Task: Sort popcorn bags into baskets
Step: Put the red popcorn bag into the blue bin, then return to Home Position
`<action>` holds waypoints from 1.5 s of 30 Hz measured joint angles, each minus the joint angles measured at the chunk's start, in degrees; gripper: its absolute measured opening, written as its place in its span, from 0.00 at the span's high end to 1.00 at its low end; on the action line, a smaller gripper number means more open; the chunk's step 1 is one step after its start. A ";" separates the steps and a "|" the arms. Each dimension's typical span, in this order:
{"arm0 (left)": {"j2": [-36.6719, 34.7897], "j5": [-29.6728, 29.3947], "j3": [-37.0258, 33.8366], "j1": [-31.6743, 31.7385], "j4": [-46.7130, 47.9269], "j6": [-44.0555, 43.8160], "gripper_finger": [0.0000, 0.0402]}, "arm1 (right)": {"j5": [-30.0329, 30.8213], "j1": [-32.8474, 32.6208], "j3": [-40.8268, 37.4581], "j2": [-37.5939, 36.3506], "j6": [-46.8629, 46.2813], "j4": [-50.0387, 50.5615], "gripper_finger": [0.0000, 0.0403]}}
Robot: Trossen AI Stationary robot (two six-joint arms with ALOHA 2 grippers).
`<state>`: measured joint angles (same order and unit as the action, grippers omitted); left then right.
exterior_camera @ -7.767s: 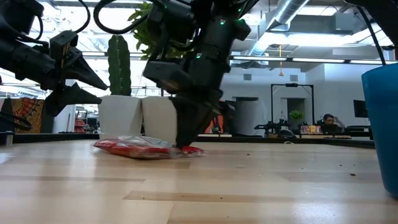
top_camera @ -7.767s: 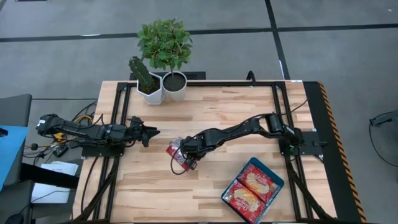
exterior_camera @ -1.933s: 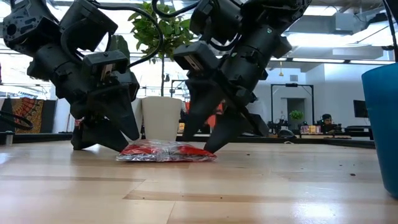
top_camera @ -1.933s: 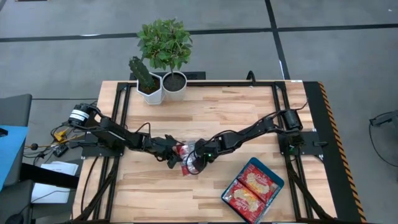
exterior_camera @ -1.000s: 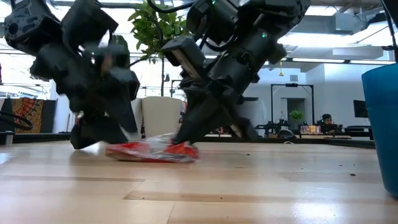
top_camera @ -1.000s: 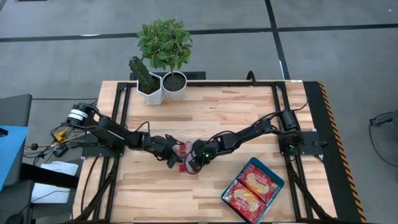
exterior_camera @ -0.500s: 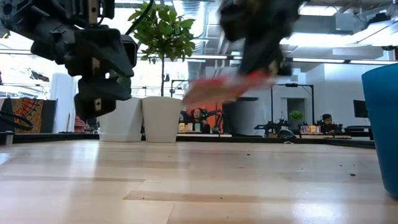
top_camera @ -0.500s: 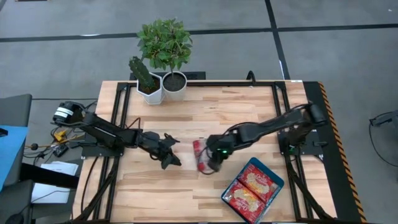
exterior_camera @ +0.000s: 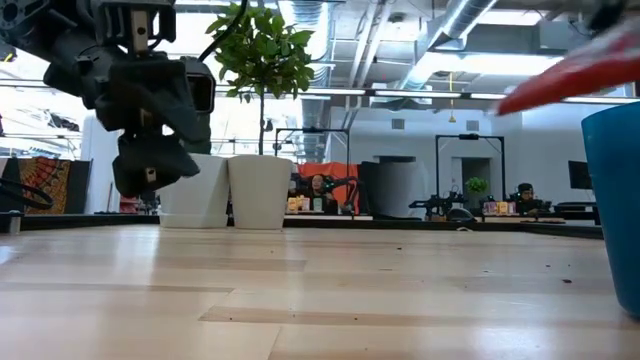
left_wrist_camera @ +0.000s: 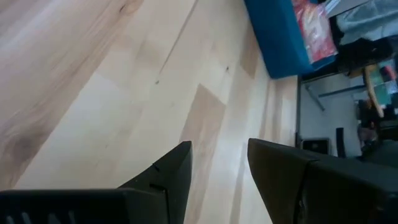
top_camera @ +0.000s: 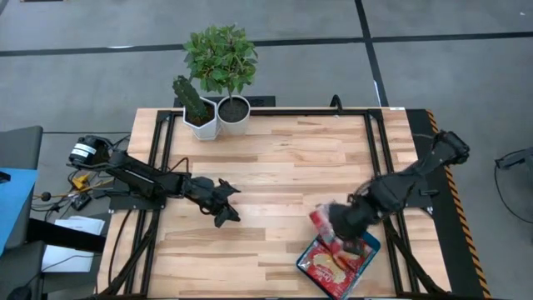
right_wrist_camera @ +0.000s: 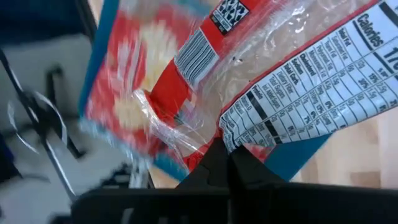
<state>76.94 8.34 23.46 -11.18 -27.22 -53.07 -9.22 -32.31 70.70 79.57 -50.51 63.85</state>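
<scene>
My right gripper (top_camera: 335,227) is shut on a red popcorn bag (top_camera: 321,221) in the air above the far-left corner of the teal basket (top_camera: 369,247), near the table's near right corner. Other popcorn bags (top_camera: 326,264) lie flat inside the basket. The right wrist view shows the carried bag's nutrition label (right_wrist_camera: 311,87) with the basket and its bags (right_wrist_camera: 134,93) below. In the low view the carried bag (exterior_camera: 570,70) is a red streak above the basket wall (exterior_camera: 612,190). My left gripper (top_camera: 225,206) hangs open over bare wood left of centre, touching nothing. My right gripper pinches the popcorn bag between its two fingers (right_wrist_camera: 214,163) at an edge beside the nutrition label (right_wrist_camera: 235,138). The bag is lifted clear of the table and spreads out beyond the fingertips over the basket. Its clear wrapper is crumpled near the hold.
Two white plant pots (top_camera: 218,117) with a cactus and a leafy plant stand at the table's far edge, left of centre. Black frame rails (top_camera: 376,158) run along both sides of the table. Bare wood lies between the two arms.
My right gripper has lifted the popcorn bag off the table's centre and carried it fast toward the near right corner, over the basket. My left gripper has let go of the bag, risen from the table and drawn back a little toward the left edge.
</scene>
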 joint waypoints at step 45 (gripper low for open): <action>-2.42 6.47 0.55 2.13 -3.65 2.38 0.64 | -7.36 -5.55 0.02 4.83 -1.30 5.16 0.42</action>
<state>74.52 14.80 24.01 -9.05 -30.87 -50.68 -16.58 -37.86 70.72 84.40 -51.80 69.01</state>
